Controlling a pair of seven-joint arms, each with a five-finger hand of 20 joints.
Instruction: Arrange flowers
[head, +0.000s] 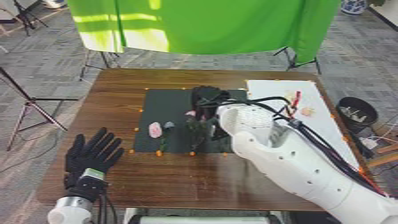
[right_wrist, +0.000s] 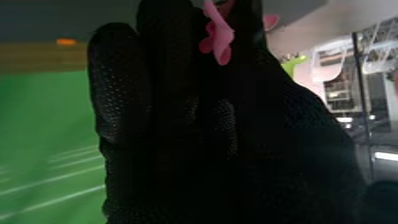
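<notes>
1. Surface (head: 115, 110): brown wood, visible grain, rectangular.
2. Mat (head: 164, 100): dark, flat, rectangular, on the surface; small orange markers (head: 160, 153) along its edges.
3. Pink flower (head: 155, 130): rounded oval head, on the left part of the mat.
4. Blue-grey flower (head: 169, 125): smaller head, just beside the pink flower, thin stem toward the near edge.
5. Right hand (head: 207, 94): black fabric glove, fine mesh texture, above the mat; white, smooth-shelled arm behind it. Whether it is clamped on anything, cannot tell.
6. Pink petals (right_wrist: 218, 40): lobed, smooth, against the black glove in the right wrist view. Contact or grip cannot be told.
7. Left hand (head: 89, 157): black fabric glove, at the surface's near left, well apart from the mat; fingers straight and spread, thumb apart, nothing held.
8. White sheet (head: 265, 90): flat, pale, right of the mat; bears a pale peach flower (head: 307, 111) with ragged outline, and a slim red piece (head: 297, 96) near it.
9. Green cloth (head: 204, 25): hanging, softly folded, beyond the surface.
</notes>
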